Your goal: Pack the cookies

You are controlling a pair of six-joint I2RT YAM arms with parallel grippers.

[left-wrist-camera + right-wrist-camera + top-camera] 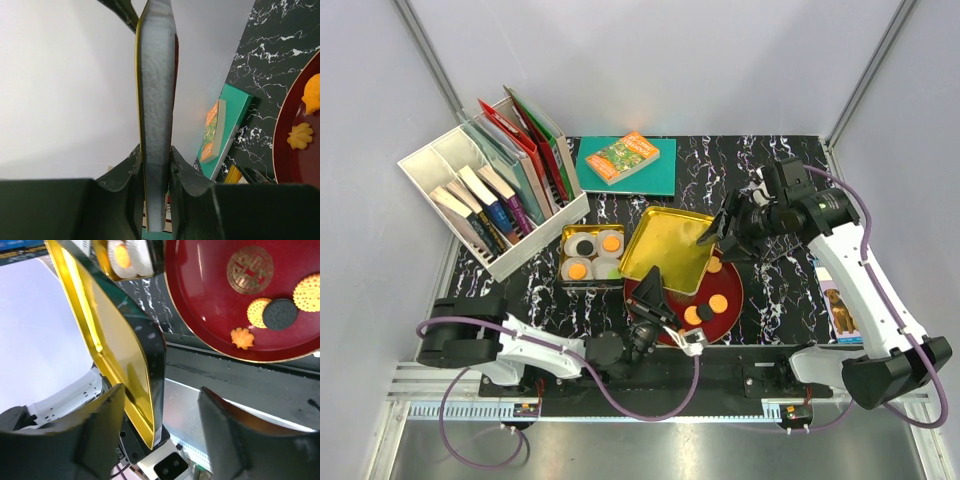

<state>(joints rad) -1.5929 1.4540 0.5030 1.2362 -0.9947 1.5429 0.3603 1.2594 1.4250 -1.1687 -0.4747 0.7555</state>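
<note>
Most of the loose cookies (718,303) lie on the red plate (732,290) at the near middle of the desk (775,300). Two orange rounds sit toward its right half and another orange one sits at its far edge, just under the raised lid (670,245). The right wrist view shows an orange flower shape (242,337), a small orange round touching a dark brown disc (280,314), and a larger orange round at the picture's right edge. More cookies sit in white paper cups (594,256) inside the open tin (592,286) just left of the plate, two orange and one dark on top.

The left gripper (655,287) is over the plate's near left part, apart from the cookies. In its wrist view its gripper (156,155) is clamped on the near edge of the gold lid (156,100), which is seen edge-on and rises straight up between the two fingers (131,172). The lid is lifted and tilted, between tin and plate.

The right gripper (713,236) is at the lid's far right edge, above the plate's far rim. From its wrist camera its jaws stand wide apart, and the lid (115,340) runs through the gap close beside one finger (100,425). The other finger is well clear of it. Whether the lid touches the nearer finger cannot be told. The cookies on the plate lie beyond this gripper (161,389), not touching it.
</note>
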